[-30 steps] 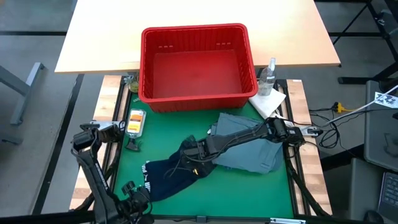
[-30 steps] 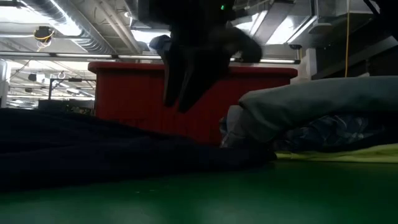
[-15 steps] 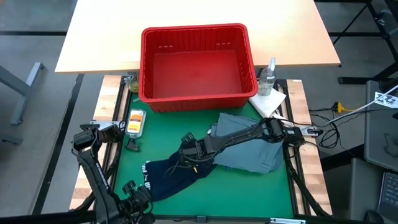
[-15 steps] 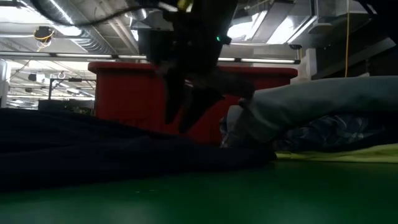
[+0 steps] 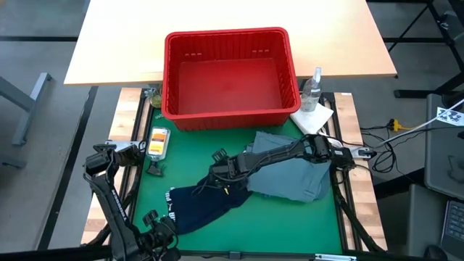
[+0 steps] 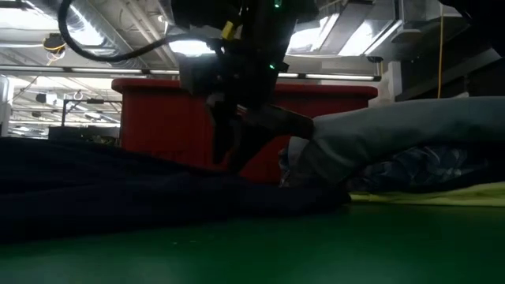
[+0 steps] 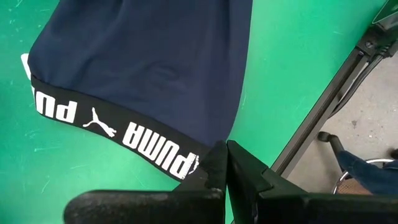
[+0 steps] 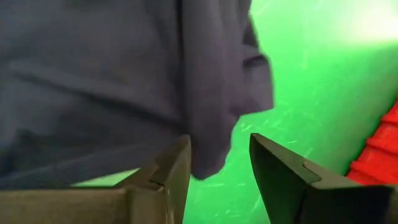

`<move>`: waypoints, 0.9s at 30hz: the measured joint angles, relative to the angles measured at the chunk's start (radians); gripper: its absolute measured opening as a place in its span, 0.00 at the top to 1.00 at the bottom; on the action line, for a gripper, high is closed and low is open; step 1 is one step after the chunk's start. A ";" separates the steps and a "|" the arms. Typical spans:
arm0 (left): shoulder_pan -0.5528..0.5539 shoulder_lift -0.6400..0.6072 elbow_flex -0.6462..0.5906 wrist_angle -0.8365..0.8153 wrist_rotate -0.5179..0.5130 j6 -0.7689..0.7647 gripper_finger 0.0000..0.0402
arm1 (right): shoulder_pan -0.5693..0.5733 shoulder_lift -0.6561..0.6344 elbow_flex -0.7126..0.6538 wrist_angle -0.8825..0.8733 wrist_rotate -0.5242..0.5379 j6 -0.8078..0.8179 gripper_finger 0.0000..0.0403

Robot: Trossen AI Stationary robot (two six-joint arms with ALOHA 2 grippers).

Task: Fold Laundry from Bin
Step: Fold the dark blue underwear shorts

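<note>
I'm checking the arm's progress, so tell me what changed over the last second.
The right gripper lowered to the dark navy garment, fingers open and empty. The left gripper stayed shut at the table's near left corner; the garments, bin and grey-blue garment did not shift.

bin (image 5: 230, 72): red plastic, smooth, slight sheen, slotted walls
dark navy garment (image 7: 149, 68): soft matt knit cloth; black waistband printed with white letters
grey-blue garment (image 5: 293, 177): matt cloth, loosely creased
mat (image 5: 290, 225): green, matt, finely scuffed
far tabletop (image 5: 123, 43): pale wood-look, smooth
paper towel (image 5: 313, 118): white, crumpled
</note>
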 joint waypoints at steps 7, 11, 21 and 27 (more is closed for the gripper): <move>0.000 0.000 0.000 0.000 0.000 0.000 1.00 | 0.002 0.000 0.000 0.026 -0.002 -0.001 0.71; 0.000 0.000 0.000 0.000 0.000 0.000 1.00 | 0.002 0.000 0.000 0.025 -0.002 -0.001 0.80; 0.000 0.000 0.000 0.008 0.000 0.000 1.00 | 0.002 0.000 0.000 0.027 -0.008 -0.003 0.94; 0.000 0.000 0.000 0.010 0.000 0.000 1.00 | 0.002 0.000 0.000 0.028 -0.010 -0.003 0.97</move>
